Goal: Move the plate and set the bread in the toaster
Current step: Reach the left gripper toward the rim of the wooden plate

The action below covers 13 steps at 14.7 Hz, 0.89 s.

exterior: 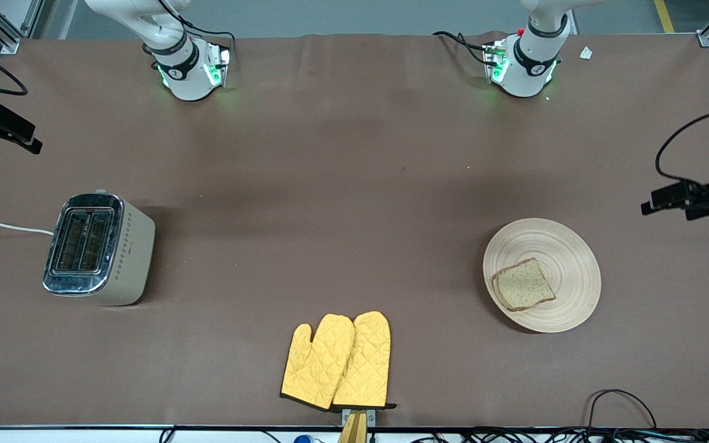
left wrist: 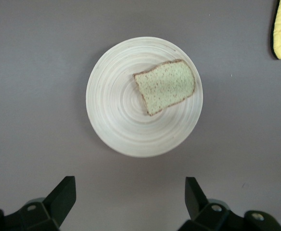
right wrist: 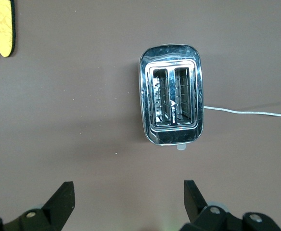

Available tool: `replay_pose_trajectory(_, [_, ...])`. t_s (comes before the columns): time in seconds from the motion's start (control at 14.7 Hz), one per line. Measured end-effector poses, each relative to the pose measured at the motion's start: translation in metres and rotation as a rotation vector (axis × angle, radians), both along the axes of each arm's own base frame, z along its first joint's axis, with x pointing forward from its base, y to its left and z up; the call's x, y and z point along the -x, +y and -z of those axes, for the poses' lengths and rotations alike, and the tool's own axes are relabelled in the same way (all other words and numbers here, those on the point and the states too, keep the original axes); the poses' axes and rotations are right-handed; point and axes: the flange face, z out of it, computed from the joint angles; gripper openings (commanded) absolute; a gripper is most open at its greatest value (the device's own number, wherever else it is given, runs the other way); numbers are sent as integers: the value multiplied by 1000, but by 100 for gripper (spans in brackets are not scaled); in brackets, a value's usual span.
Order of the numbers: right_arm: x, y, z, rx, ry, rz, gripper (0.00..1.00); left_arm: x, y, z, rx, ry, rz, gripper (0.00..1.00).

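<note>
The pale wooden plate [exterior: 566,246] lies toward the left arm's end of the table, with the brown bread slice [exterior: 523,284] flat on it. The beige toaster [exterior: 126,246] stands upright toward the right arm's end, both slots empty, with its white cord [exterior: 3,226] running off the table end. My left gripper [left wrist: 130,192] is open and empty, high over the table beside the plate [left wrist: 116,110] and bread [left wrist: 165,85]. My right gripper [right wrist: 127,192] is open and empty, high over the table beside the toaster [right wrist: 172,101]. Each gripper shows in the front view.
Two yellow oven mitts [exterior: 339,360] lie side by side at the table edge nearest the front camera, midway between toaster and plate. My black grippers hang over the table's ends [exterior: 3,126] [exterior: 698,197]. Cables hang along the near edge.
</note>
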Motion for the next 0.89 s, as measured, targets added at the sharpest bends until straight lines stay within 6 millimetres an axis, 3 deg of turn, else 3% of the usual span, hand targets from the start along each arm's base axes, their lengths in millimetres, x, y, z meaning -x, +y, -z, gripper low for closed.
replay_pose_trajectory(0.27, [0,0,0,0,0,0,100,-26,40,74,93,-27,24,100])
replay_pose_trajectory(0.48, [-1,0,0,0,-3,0,100,-30,75,126,186,-28,40,96])
replay_pose_trajectory(0.68, [-1,0,0,0,-6,-1,100,-29,115,181,235,-54,60,86])
replay_pose_trajectory(0.89, [-1,0,0,0,-6,-1,100,-32,133,224,304,-73,62,69])
